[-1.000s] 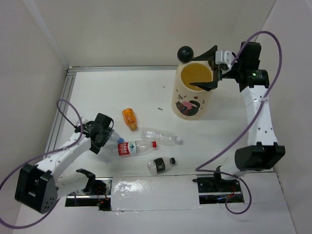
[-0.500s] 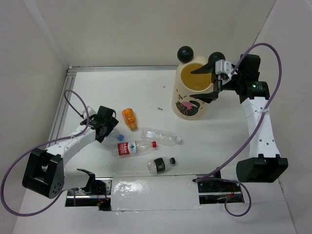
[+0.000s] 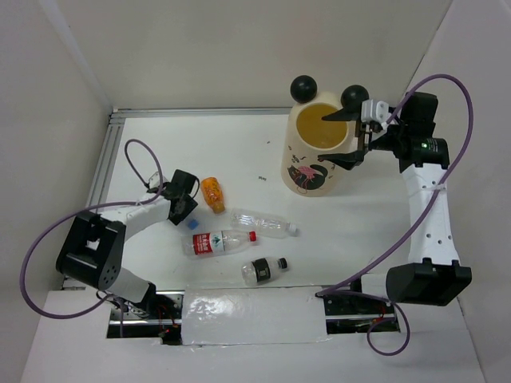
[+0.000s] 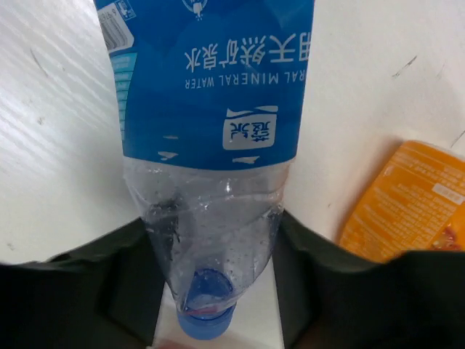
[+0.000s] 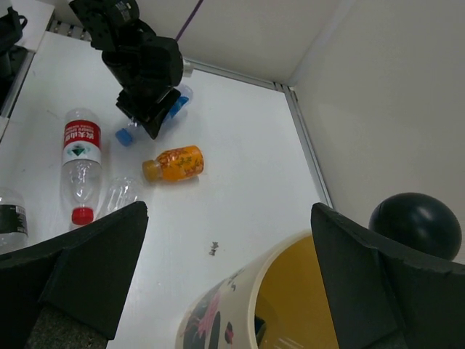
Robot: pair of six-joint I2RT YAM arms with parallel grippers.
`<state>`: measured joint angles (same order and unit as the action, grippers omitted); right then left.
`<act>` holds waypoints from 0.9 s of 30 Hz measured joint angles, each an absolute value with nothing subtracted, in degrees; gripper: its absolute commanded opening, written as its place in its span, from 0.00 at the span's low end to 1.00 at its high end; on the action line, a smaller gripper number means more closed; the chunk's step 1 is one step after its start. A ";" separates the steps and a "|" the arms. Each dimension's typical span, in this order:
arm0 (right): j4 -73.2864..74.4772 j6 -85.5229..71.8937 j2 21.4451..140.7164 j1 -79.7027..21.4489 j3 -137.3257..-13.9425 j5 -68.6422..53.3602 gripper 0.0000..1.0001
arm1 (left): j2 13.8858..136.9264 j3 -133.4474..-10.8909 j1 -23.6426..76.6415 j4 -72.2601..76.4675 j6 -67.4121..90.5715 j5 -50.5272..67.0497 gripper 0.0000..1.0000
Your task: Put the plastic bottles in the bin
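My left gripper (image 3: 182,206) lies low on the table, shut on the neck end of a blue-labelled plastic bottle (image 4: 211,109); both fingers press its clear shoulders and its blue cap (image 3: 192,224) points toward the front right. The gripper (image 4: 214,240) hides most of that bottle from above. An orange bottle (image 3: 212,193) lies just to its right. A clear bottle (image 3: 263,223), a red-labelled one (image 3: 217,241) and a black-labelled one (image 3: 262,270) lie nearer the front. My right gripper (image 3: 342,137) hangs open and empty over the right rim of the cream bin (image 3: 315,159), whose yellow inside (image 5: 305,305) shows.
A metal rail (image 3: 108,159) runs along the left and back table edges, with white walls close behind. Two black ball ears (image 3: 303,88) stand on the bin's rim. A taped strip (image 3: 255,307) lies between the arm bases. Purple cables loop beside both arms.
My left gripper has shifted up and right along the blue-labelled bottle and its jaws have narrowed onto it. The right gripper has drifted slightly right over the bin.
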<state>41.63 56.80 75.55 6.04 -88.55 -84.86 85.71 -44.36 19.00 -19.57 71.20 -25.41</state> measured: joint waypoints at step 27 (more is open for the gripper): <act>40.27 48.69 67.16 16.16 -77.12 -66.26 0.39 | 92.62 -94.76 32.49 -2.85 30.00 34.87 0.07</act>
<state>40.27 48.69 67.16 16.16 -77.12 -66.26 92.62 -94.76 32.49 -2.85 30.00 34.87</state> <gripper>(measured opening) 0.391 0.337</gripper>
